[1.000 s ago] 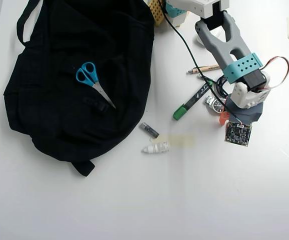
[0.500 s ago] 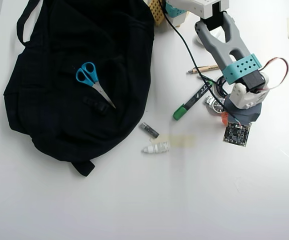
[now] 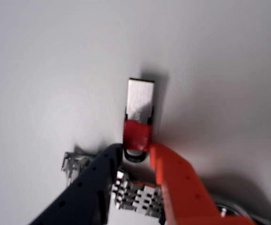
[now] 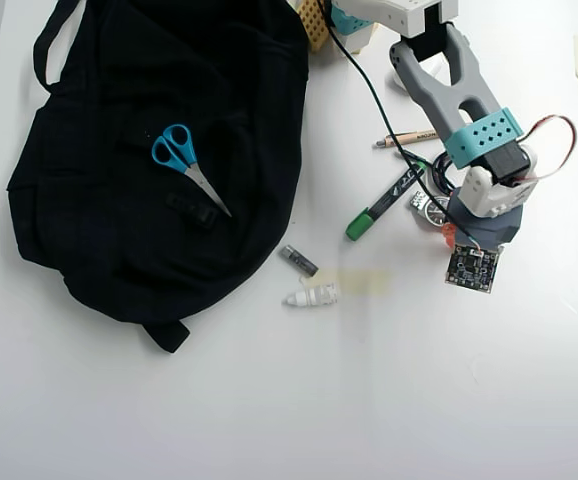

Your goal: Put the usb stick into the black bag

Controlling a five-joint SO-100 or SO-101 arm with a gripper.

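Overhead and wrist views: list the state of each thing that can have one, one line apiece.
usb stick: flat on the table, red end between the tool's fingers, not lifted.
tool: closed around the usb stick's red end.
black bag: lying flat, usb stick not inside.
scissors: closed, lying on the bag.
green marker: capped, on the table.
pencil: lying on the table.
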